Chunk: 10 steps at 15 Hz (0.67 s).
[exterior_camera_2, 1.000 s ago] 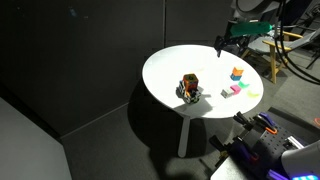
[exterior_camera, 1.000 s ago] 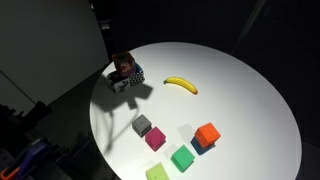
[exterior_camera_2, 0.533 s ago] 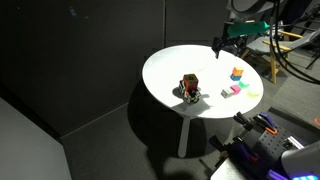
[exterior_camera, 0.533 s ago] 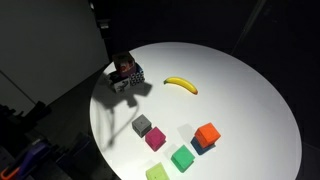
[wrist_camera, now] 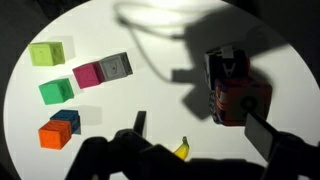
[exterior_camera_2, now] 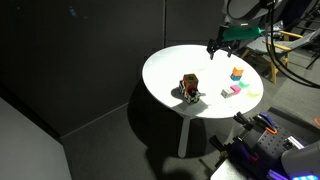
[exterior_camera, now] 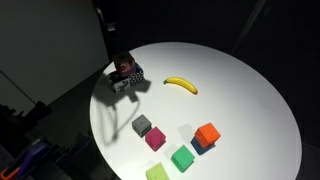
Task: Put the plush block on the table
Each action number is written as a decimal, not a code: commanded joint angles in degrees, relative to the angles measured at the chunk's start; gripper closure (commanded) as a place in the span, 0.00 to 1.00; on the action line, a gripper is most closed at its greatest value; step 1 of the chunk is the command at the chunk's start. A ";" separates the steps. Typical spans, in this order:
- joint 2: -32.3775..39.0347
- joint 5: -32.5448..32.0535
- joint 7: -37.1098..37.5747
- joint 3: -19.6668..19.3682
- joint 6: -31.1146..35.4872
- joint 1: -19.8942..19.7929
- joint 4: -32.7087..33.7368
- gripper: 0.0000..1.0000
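Near the edge of the round white surface [exterior_camera: 240, 90], the plush block [exterior_camera_2: 188, 82] sits on top of a black block with white specks [exterior_camera_2: 188, 96], so it is not down on the white top itself. The plush block shows red and orange-yellow sides. It has a dark mark in the middle of one side, but the mark is too small and blurry to read as a word or a picture. The white specks on the block under it are also too small to make out. A yellow banana [exterior_camera: 181, 85] lies flat near the middle of the surface, apart from the two stacked blocks. Further along is a group of small cubes close to each other. A grey cube [exterior_camera: 142, 125] is just beside a pink cube [exterior_camera: 155, 138], and then comes a green cube [exterior_camera: 181, 158]. A light green cube [exterior_camera: 157, 173] is at the bottom edge of the picture. An orange cube [exterior_camera: 207, 132] touches a blue cube [exterior_camera: 199, 146] that it mostly hides. The end effector [exterior_camera_2: 222, 45] hangs in the air over the far side of the surface, well apart from the plush block. In the wrist view its two dark fingers [wrist_camera: 140, 122] are spread wide with nothing held between them. The banana shows below in the gap, and the stacked blocks are off to one side.
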 commanded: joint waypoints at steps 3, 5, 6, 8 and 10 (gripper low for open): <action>5.21 1.75 -5.32 0.09 9.17 2.38 0.59 0.00; 7.13 3.08 -7.22 0.14 11.40 2.87 0.90 0.00; 8.11 3.64 -7.97 0.17 12.41 3.12 0.97 0.00; 10.14 3.78 -8.44 0.14 14.09 3.70 1.24 0.00; 11.97 3.24 -7.81 -0.05 15.44 4.35 1.55 0.00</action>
